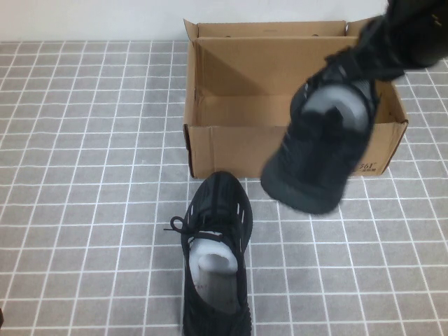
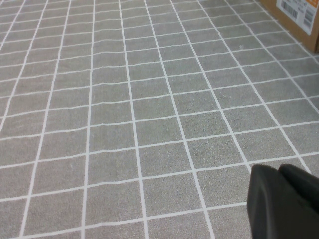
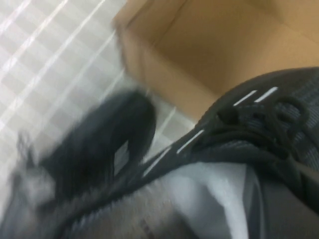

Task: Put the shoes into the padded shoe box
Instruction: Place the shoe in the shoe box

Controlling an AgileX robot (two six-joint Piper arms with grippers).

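Observation:
One black knit sneaker (image 1: pixel 215 259) with white stuffing lies on the tiled floor in front of the brown cardboard box (image 1: pixel 231 150), toe toward the box. My right gripper (image 1: pixel 381 49) is shut on the other sneaker (image 1: pixel 318 154) and holds it in the air, heel hanging down, over the box's front right wall. In the right wrist view the held sneaker (image 3: pixel 249 124) fills the foreground, with the floor sneaker (image 3: pixel 99 144) and the open box (image 3: pixel 209 45) behind it. My left gripper (image 2: pixel 281 199) is shut and empty, low over bare tiles.
The box stands open against the white back wall, its short flaps up and its inside bare. Grey tiled floor (image 1: pixel 84 175) spreads left and right of the floor sneaker. A box corner with a label (image 2: pixel 299 15) shows in the left wrist view.

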